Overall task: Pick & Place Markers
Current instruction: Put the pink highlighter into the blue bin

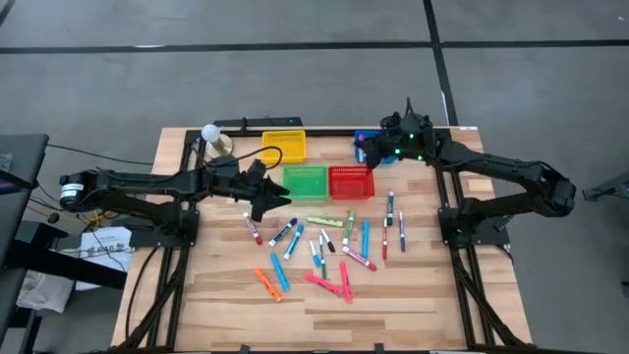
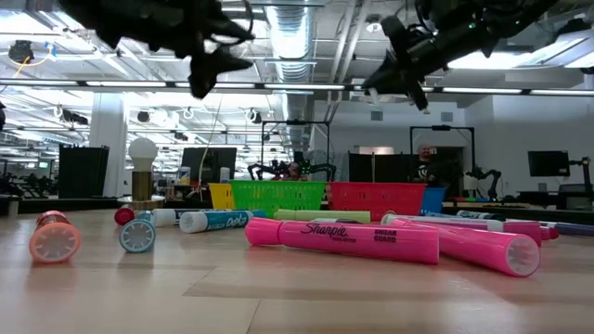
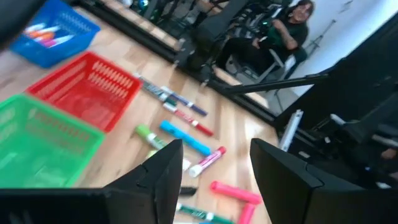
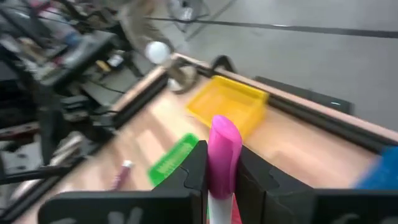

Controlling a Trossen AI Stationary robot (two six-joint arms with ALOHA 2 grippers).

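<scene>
Carrying a pink marker (image 4: pixel 222 149) clamped in right gripper (image 1: pixel 371 149) at 12 o'clock; basket drop needed next. Left gripper (image 3: pixel 211 171) wide, empty.

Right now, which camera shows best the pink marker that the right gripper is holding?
The right wrist view: the pink marker stands up close, clamped between the right gripper's fingers. In the high view the right gripper hides part of it; the low view shows no marker in it, and the left wrist view misses it.
</scene>
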